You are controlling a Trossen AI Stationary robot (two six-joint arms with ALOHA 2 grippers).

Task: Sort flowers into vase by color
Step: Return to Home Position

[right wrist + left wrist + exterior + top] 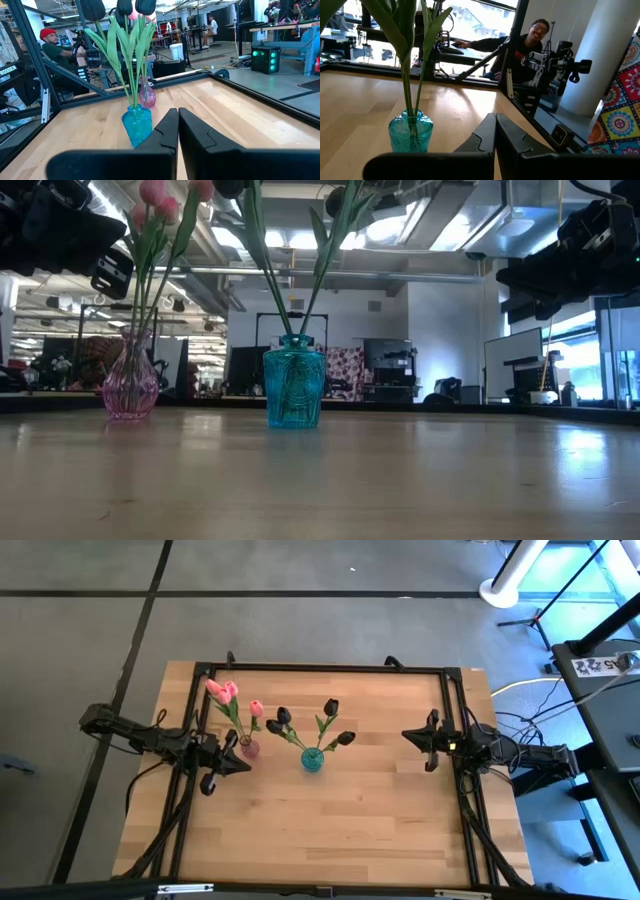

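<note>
**Worktop layout.** Two glass vases stand upright near the middle of the wooden worktop (330, 830), close to each other but not touching. The pink vase (249, 748) is on the left arm's side and the blue vase (312, 760) on the right arm's side.

**Flowers.** The pink tulips (222, 692) stand in the pink vase, showing four buds, with the stems leaning toward the far edge. The dark tulips (331, 707) stand in the blue vase, showing at least three buds, with the stems fanning outward. No flower lies loose on the worktop.

**Left arm.** The left arm (150, 737) reaches in from the left edge. The left jaws are together, as the left wrist view shows, with both fingers (485, 137) pressed side by side and nothing between them. They hang above the worktop just beside the pink vase. They do not touch the vase.

**Right arm.** The right arm (480, 745) sits at the right edge, raised off the surface. The right jaws are together and empty. Their fingers (192, 135) point toward the blue vase and are well apart from it.

**Background.** A person (520, 47) sits beyond the right side of the frame. Another person in a red cap (55, 52) sits beyond the left side.
</note>
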